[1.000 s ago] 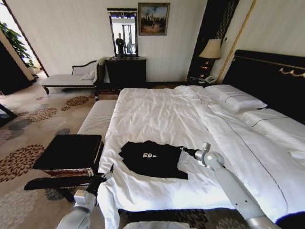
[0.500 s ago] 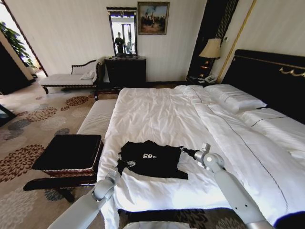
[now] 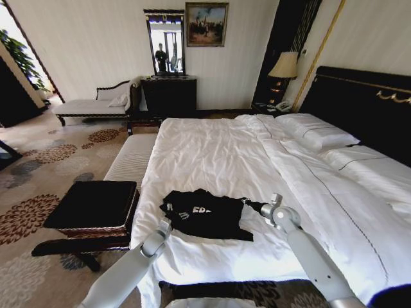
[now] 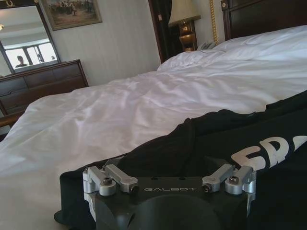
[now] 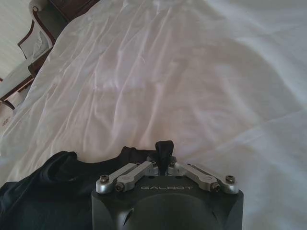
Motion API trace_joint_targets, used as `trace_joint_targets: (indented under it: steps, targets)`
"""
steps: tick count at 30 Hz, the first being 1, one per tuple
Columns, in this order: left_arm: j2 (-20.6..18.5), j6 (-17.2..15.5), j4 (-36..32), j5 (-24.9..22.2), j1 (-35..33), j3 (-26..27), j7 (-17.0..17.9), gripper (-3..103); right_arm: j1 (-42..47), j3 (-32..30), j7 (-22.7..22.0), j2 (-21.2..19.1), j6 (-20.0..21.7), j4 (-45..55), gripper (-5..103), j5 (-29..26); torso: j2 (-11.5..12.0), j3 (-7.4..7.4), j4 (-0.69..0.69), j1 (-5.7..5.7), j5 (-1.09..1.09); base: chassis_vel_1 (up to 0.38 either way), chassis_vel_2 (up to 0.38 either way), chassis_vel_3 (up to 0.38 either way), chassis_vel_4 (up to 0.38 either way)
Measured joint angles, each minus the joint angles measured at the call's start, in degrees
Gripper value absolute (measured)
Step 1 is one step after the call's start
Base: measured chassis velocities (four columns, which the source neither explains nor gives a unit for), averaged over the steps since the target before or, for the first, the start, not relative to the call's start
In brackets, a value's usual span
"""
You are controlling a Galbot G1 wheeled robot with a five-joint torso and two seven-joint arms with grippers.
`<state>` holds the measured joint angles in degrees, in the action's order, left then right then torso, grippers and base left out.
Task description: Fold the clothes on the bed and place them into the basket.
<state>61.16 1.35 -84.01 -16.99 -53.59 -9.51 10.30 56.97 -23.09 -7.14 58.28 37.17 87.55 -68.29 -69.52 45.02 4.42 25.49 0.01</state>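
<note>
The black T-shirt (image 3: 209, 217) with white lettering lies rumpled on the near part of the bed (image 3: 218, 154). My left gripper (image 3: 168, 219) sits at the shirt's left edge, jaws spread open just above the black cloth (image 4: 201, 143). In the left wrist view this gripper (image 4: 168, 165) hovers low beside the white letters. My right gripper (image 3: 248, 204) is at the shirt's right edge. Its fingers (image 5: 164, 149) are shut together on the edge of the shirt's cloth (image 5: 57, 182). The brown wicker basket (image 3: 96, 232) stands on the floor left of the bed's foot.
A pale striped bench (image 3: 131, 160) runs along the bed's left side behind the basket. Pillows (image 3: 318, 133) and a dark headboard (image 3: 366, 102) are at the right. A dresser (image 3: 168, 96) and chaise (image 3: 96, 106) stand at the far wall on patterned carpet.
My left arm has swung down from beside the basket and onto the bed, bringing its gripper to the shirt's left edge. The right gripper and the shirt have stayed put.
</note>
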Motion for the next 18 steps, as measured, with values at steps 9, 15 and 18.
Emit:
trace_joint_targets:
  steps: [9, 15, 18]
  targets:
    - [1.7, -2.8, 5.4, -1.9, 4.4, -2.1, 0.5, 75, 0.1, -0.7, 0.1, 0.5, 0.0, -0.4, 2, 0.0, 0.0, 0.0, -0.01, 0.0, -0.01, 0.0, 0.0, 0.0, 0.0]
    - [2.5, -2.9, 6.3, -1.2, 5.2, -2.2, 1.4, 56, 0.2, -1.2, 0.2, 0.5, -0.1, -1.0, 2, 0.1, 0.0, 0.0, 0.0, 0.0, -0.01, 0.0, 0.0, 0.0, 0.0]
    - [2.5, -2.3, 6.4, -0.7, 5.0, -1.9, 1.5, 45, 0.5, -1.3, 0.3, 0.5, -0.1, -1.0, 2, 0.4, 0.0, 0.0, 0.0, 0.0, -0.01, 0.0, 0.0, 0.0, 0.0]
